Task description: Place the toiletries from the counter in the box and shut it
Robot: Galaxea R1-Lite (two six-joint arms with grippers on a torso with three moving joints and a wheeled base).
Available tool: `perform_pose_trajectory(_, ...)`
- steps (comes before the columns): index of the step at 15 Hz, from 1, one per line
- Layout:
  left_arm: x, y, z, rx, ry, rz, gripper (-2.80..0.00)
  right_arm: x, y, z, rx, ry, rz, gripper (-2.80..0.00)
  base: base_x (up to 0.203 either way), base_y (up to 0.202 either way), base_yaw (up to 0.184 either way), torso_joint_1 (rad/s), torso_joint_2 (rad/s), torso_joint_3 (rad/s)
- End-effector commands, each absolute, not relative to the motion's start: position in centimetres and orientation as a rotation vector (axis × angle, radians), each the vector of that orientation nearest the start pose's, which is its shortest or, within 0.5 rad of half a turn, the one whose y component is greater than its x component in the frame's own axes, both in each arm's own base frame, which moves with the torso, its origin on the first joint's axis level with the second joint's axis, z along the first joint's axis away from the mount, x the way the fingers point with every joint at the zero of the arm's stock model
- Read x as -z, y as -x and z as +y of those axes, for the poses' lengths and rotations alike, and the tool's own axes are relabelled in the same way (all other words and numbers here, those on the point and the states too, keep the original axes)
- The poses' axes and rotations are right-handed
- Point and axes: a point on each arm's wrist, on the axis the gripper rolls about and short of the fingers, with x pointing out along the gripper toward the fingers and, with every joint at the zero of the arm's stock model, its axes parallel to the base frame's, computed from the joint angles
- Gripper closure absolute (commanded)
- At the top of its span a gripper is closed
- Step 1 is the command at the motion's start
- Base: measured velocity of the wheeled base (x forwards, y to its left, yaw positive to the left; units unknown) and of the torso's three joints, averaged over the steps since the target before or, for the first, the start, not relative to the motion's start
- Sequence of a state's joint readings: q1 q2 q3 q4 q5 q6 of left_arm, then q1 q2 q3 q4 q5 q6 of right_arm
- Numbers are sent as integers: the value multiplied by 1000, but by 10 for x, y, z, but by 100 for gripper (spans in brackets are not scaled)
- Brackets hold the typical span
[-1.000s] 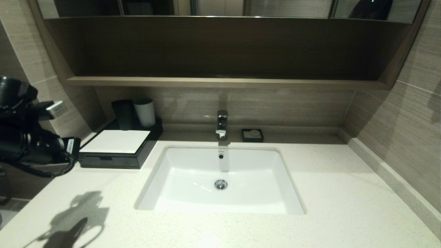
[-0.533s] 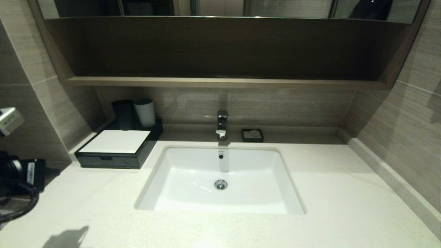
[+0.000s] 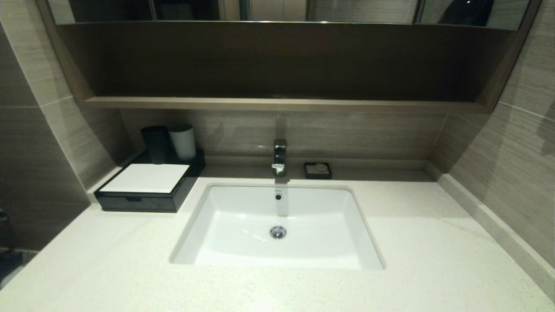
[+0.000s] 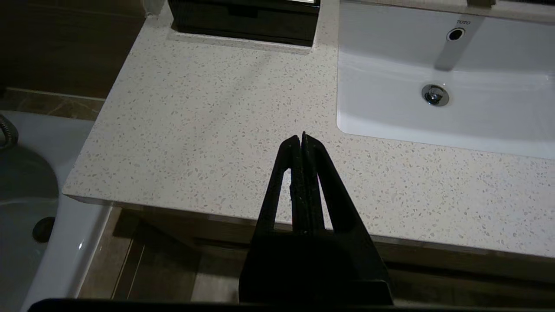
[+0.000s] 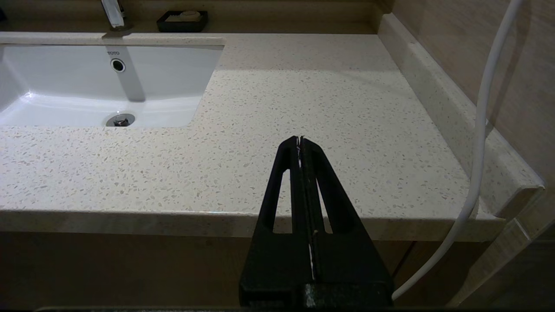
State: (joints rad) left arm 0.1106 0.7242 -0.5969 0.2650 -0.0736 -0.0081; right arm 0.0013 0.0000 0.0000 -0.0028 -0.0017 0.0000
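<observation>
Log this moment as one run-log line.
left hand: shut, empty, over front counter edge | right hand: shut, empty, right of sink | box: drawer closed | toiletries: soap in dish by faucet

Dim, warm light falls from above onto the counter, leaving the shelf recess beyond it in deep shadow. The sink basin catches soft glare, and the faucet throws a grey shadow down its back wall. In both wrist views each gripper shows as a black silhouette, the speckled stone ahead of the fingertips crisp. Wall lines bow toward the head view's edges.
</observation>
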Motion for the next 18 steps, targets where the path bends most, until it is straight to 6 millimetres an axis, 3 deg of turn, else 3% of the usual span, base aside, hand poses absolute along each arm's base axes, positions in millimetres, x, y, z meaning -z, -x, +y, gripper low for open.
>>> perform_pose_trajectory(1,-197,-20,0,-30,29,296,0,-75,23,0,0,0,-2,0,0,0,0,0,0,0)
perform_pose_trajectory(5,-156,10,-2,-34,-47,206,0,-75,23,0,0,0,-2,0,0,0,0,0,0,0)
perform_pose_trajectory(7,-141,16,-1,-51,-68,160,0,-75,23,0,0,0,-2,0,0,0,0,0,0,0)
perform_pose_trajectory(11,-142,19,1,-105,-74,9,0,-75,23,0,0,0,-2,0,0,0,0,0,0,0)
perform_pose_trajectory(18,-122,25,2,-94,-73,-87,0,-75,23,0,0,0,-2,0,0,0,0,0,0,0)
